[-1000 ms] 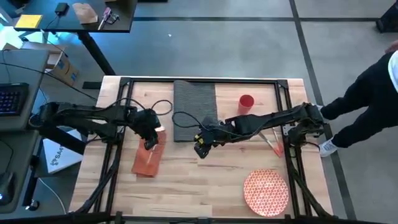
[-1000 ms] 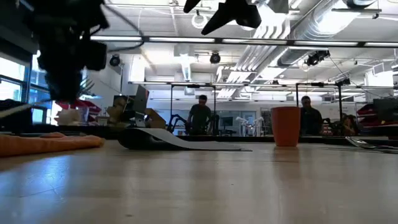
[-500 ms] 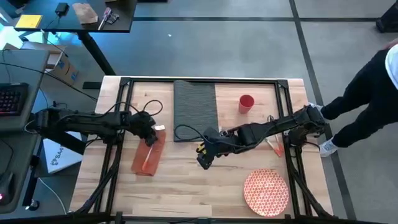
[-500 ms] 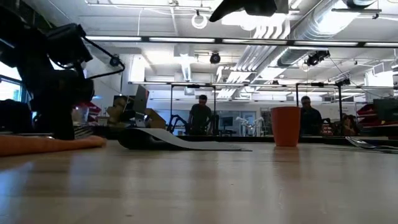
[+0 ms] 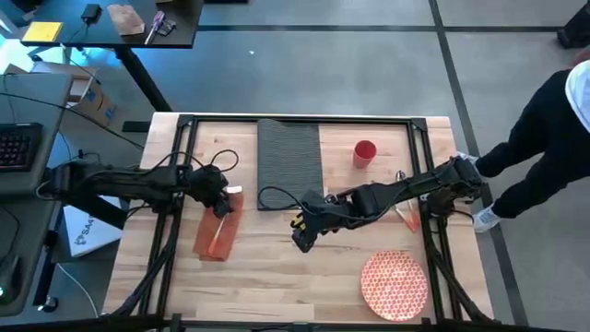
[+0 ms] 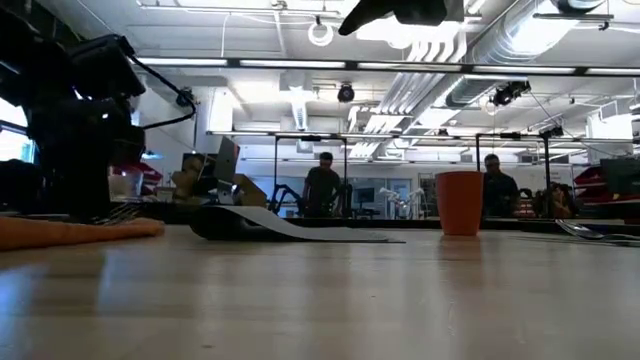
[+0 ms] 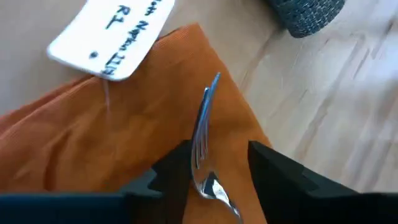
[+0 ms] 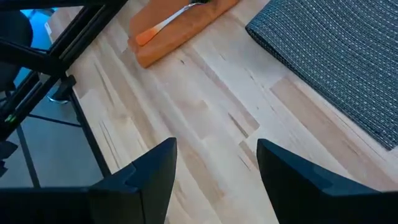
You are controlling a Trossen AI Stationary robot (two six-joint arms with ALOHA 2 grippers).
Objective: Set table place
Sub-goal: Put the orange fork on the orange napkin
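An orange napkin (image 5: pixel 210 242) lies at the table's left, a white tag (image 7: pixel 112 37) at its far end. An orange-handled fork (image 7: pixel 200 134) lies along the napkin, its tines (image 6: pixel 120 212) toward the far end. My left gripper (image 7: pixel 217 155) is low over that end and open, with one finger on each side of the fork's head. My right gripper (image 5: pixel 300 238) hovers open over bare wood, just near of the dark ribbed placemat (image 5: pixel 289 159). The red cup (image 5: pixel 365 152) stands right of the mat. The patterned plate (image 5: pixel 395 284) lies near the front right corner.
More utensils (image 5: pixel 406 207), one of them orange-handled, lie by the right edge. The placemat's near end (image 6: pixel 230 222) curls up off the wood. A person (image 5: pixel 553 129) stands past the table's right edge. A dark desk (image 5: pixel 111 23) with clutter stands behind the table.
My left gripper has come down onto the far end of the napkin, and the fork now lies flat along it. My right gripper has moved a little toward the table's near edge, away from the placemat.
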